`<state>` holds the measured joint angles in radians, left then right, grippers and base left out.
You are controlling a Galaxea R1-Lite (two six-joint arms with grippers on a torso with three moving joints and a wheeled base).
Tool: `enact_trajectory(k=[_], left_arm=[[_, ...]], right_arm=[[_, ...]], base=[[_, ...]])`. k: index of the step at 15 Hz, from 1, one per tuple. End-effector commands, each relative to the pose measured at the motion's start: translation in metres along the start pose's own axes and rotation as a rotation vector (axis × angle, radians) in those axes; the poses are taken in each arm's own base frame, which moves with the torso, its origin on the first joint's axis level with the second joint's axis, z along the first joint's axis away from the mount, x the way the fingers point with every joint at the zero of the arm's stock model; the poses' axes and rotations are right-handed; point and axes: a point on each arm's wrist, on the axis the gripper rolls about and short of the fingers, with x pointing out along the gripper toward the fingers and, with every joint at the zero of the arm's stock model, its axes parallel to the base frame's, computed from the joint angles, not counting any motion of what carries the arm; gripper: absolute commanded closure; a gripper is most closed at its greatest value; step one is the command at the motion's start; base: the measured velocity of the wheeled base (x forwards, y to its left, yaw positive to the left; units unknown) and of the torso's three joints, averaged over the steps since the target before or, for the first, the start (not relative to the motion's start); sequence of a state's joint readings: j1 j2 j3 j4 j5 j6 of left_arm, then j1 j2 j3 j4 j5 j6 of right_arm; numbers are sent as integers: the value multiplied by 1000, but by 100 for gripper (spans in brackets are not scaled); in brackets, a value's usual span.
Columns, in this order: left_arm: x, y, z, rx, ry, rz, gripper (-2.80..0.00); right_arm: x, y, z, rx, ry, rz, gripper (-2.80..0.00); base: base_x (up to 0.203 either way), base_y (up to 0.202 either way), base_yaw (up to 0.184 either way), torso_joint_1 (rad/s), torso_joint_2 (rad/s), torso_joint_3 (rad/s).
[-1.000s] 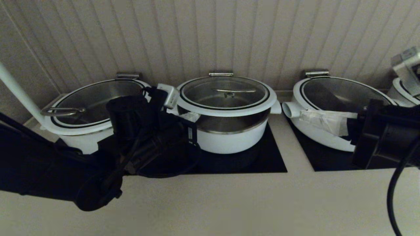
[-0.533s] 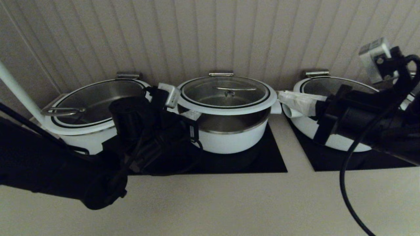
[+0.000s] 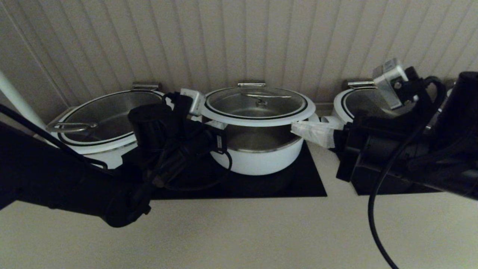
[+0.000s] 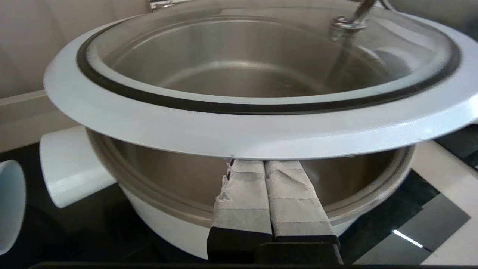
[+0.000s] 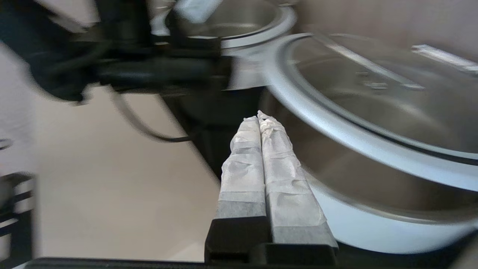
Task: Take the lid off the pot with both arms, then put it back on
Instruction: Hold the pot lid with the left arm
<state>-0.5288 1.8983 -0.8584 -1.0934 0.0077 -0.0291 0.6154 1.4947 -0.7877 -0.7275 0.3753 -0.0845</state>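
Left gripper [image 4: 264, 164] first: clenched, taped fingers pressed flat together and holding nothing, tips wedged up against the underside of the lid [image 3: 257, 106] at its left white rim. Used as a prop, not as a clamp.

Right gripper [image 3: 300, 130]: likewise clenched on nothing, tips just beside the right edge of the lid, at or a little under rim height. From the right wrist view, near the steel band below the rim [image 5: 258, 116]; cannot tell whether touching yet.

Lid raised over the pot [image 3: 261, 160], front edge clear of it, with a gap showing the steel inside. Rear edge close to the hinge clip [image 3: 251, 84]; cannot tell whether free there. Pot sitting on the black hob panel [image 3: 306, 183], between two neighbouring pots.

Probably the lifting step, about halfway: one side carried, the other not yet surely supported.

Next move, by that reading: slide the right tips under the rim opposite the left ones, then raise both together and level. Calls for matched height and pace; otherwise risk of the lid tilting and sliding off two narrow, unclamped supports.
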Motion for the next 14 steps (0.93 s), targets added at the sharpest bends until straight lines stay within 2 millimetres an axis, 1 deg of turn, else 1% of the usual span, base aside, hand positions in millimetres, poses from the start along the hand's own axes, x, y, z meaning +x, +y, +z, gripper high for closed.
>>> enact_trajectory(k=[1, 5, 9, 11, 14], left_arm=[[0, 4, 0, 1, -7, 11, 0], [1, 10, -1, 3, -3, 27, 0], [2, 10, -2, 3, 1, 30, 0], [1, 10, -3, 5, 2, 30, 0], [1, 12, -2, 6, 1, 36, 0]], right_arm=[[2, 9, -7, 10, 21, 39, 0], [-3, 18, -29, 40, 97, 66, 0], [-11, 23, -52, 71, 174, 66, 0], [-14, 22, -64, 77, 192, 50, 0], [-11, 11, -79, 58, 143, -3, 0]], base=[[0, 0, 0, 0, 0, 0], [0, 0, 0, 0, 0, 0], [0, 0, 0, 0, 0, 0], [0, 0, 0, 0, 0, 0], [0, 0, 0, 0, 0, 0]])
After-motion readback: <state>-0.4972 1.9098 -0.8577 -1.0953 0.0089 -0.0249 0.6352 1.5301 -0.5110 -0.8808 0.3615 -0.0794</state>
